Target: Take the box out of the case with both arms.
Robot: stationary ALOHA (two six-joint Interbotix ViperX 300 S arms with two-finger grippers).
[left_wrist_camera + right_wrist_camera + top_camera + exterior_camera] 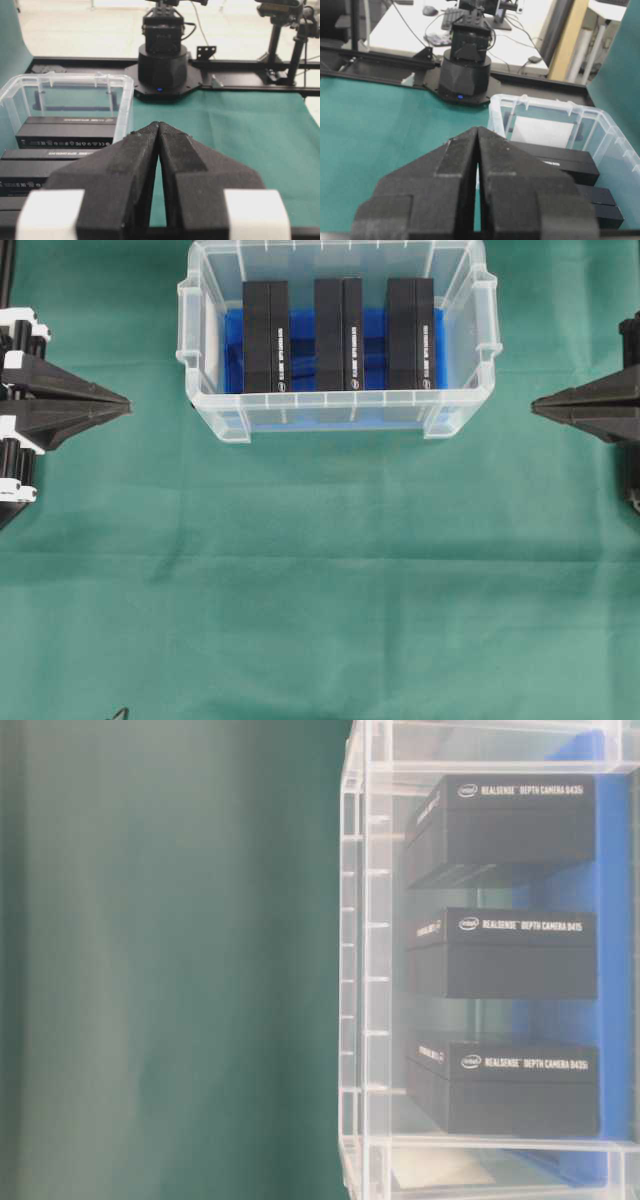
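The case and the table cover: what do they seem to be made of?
The case looks like clear, glossy moulded plastic: the black boxes show through its ribbed walls. The table cover looks like matte green cloth, since it has soft creases and no shine.

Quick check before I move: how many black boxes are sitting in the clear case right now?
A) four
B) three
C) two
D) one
B: the overhead view shows three black boxes standing side by side in the case, a left box, a middle box and a right box.
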